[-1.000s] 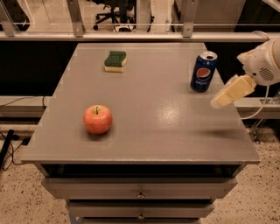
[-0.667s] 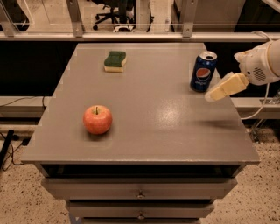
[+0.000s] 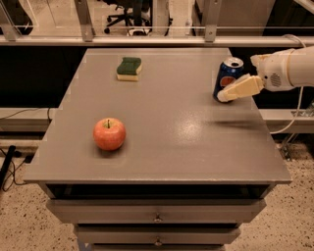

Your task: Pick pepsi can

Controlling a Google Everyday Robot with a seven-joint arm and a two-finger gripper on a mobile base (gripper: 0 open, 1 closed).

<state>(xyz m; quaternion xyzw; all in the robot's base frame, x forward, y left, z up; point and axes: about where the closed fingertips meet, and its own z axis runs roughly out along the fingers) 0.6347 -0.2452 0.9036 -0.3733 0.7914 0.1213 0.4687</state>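
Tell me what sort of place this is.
Probably an office or lab: a grey drawer cabinet, an office chair behind the railing, cables on the speckled floor. The tool is at the pepsi can, near the cabinet's right edge.

A: What colours did you have on the table (image 3: 171,112)?
B: You had a plain grey top, with matching grey drawers (image 3: 157,211) below.
A: And your can?
B: Your pepsi can (image 3: 228,78) was dark blue with a silver top and a red-white-blue logo, partly covered. Your gripper (image 3: 226,93) sat against its front right side, near the table's right edge. It was cream, on a white arm (image 3: 294,66).
A: The rest?
B: The apple (image 3: 109,134) was red-orange. The sponge (image 3: 129,68) was green over yellow. The floor (image 3: 24,225) was speckled beige.
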